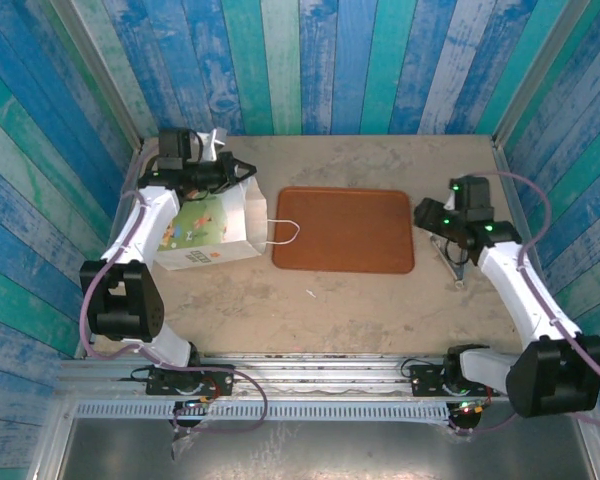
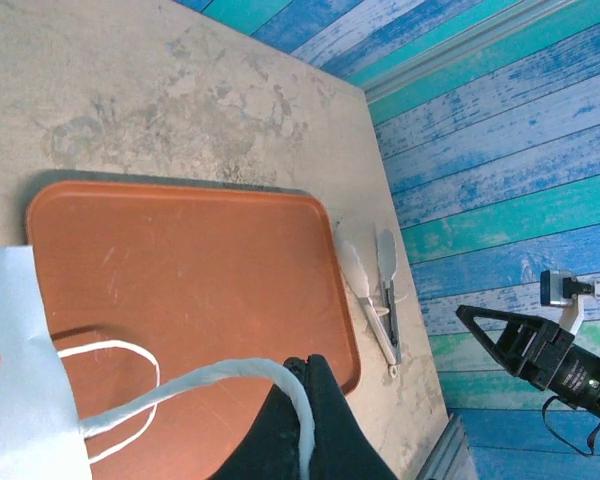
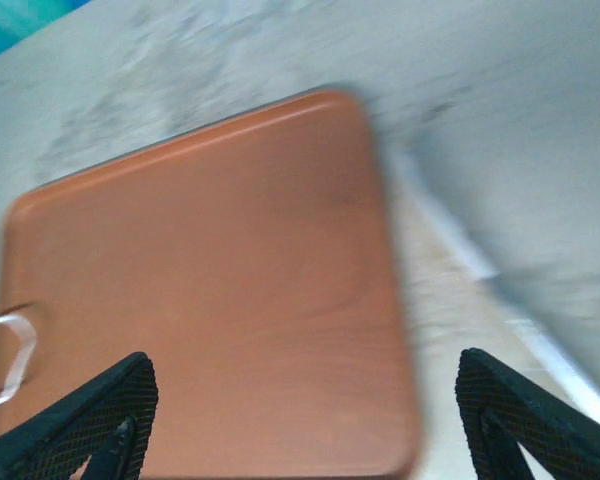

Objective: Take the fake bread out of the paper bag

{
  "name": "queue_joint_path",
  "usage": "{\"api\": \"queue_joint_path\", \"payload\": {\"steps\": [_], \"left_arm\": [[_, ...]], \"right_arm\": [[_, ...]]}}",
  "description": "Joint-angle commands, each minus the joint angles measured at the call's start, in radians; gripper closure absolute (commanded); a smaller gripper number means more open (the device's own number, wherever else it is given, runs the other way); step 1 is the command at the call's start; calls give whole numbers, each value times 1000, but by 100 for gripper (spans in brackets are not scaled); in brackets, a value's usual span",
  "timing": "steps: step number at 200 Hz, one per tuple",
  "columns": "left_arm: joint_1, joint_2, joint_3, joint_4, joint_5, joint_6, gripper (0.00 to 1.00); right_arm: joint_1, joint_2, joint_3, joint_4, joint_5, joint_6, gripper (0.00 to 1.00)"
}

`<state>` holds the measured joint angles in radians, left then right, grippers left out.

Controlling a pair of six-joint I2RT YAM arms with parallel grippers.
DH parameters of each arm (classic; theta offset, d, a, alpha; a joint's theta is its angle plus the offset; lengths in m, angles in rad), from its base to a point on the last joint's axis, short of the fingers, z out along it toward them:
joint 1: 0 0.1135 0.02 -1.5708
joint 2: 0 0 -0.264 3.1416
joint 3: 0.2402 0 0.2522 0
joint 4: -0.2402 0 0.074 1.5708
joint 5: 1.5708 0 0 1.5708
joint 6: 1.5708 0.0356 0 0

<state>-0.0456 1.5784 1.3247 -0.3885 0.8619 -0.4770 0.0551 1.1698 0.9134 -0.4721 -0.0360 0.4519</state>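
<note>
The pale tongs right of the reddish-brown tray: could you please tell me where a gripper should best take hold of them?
Probably pinch both arms midway, from straight above: the pale tongs lie flat, arms close together, alongside the flat reddish-brown tray.

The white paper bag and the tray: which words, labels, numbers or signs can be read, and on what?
No text can be read.
The white paper shopping bag has a green and colourful print on its side: too small and blurred to read.
The flat reddish-brown tray bears no writing.
</note>
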Motion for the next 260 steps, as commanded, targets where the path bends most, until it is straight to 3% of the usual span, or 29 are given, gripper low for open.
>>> {"api": "queue_joint_path", "payload": {"steps": [1,32,72,133,188,230,260], "left_arm": [[3,-47,-19,61,-17,-11,100],[3,-70,-49,69,-58,18,100],[1,-101,-90,95,-83,48,100],[3,-146,-164,155,-89,90,100],[2,-104,-110,83,-74,93,100],[3,-95,-105,94,-76,71,100],[3,-92,-98,90,-70,71,100]], "right_arm": [[-129,9,-33,-101,65,-107,16],[-220,140,-28,-145,49,-204,15],[-248,347,-4,-140,-23,-275,18],[-248,485,17,-147,-50,-270,17],[-219,514,40,-188,-148,-266,22],[-136,607,171,-337,69,-272,22],[-136,703,268,-411,78,-313,14]]}}
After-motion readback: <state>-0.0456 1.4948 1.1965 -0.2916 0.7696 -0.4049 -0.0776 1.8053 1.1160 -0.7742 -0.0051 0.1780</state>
